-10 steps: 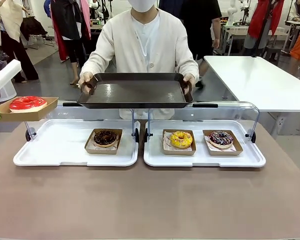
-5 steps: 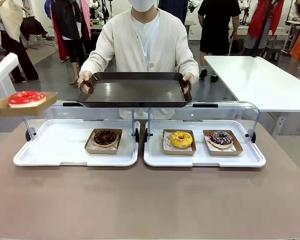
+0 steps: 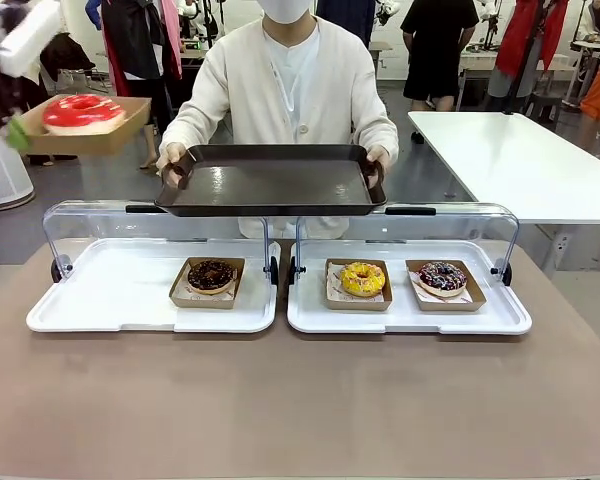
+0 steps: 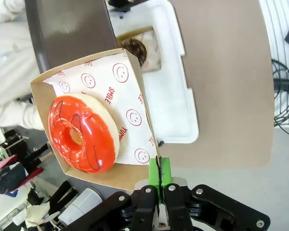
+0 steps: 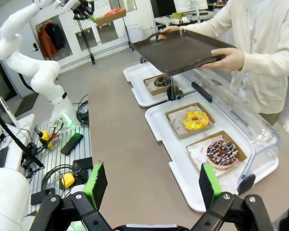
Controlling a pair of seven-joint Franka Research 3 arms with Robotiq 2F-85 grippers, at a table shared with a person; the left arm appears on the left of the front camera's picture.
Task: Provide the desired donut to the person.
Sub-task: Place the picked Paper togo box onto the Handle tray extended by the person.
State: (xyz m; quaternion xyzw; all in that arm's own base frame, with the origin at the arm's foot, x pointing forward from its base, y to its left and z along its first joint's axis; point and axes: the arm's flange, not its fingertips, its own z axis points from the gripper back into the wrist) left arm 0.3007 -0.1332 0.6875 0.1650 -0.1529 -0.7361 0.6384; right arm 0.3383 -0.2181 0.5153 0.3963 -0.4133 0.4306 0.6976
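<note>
Front view: pinches with the left gripper [image 3: 18, 133] the rim of a cardboard box [image 3: 90, 142], jaws closed on it and held high in the air, with the red donut [image 3: 82, 110] lying inside just beside the pads; well apart from this gripper, toward the middle, shows the person [image 3: 290, 70] holding a dark tray [image 3: 270, 185] level in both hands. Left wrist view: squeezes the wall of the cardboard box between the green pads [image 4: 164, 168], with the red donut just beyond the fingertips on printed paper [image 4: 130, 115] and the dark tray farther ahead, past the box. Right wrist view: shows the right gripper [image 5: 152, 185] wide open with nothing between the fingers, and ahead of it a yellow donut [image 5: 195, 120] and a sprinkled donut [image 5: 221, 151] on a white tray [image 5: 173, 154], with the dark tray beyond them
</note>
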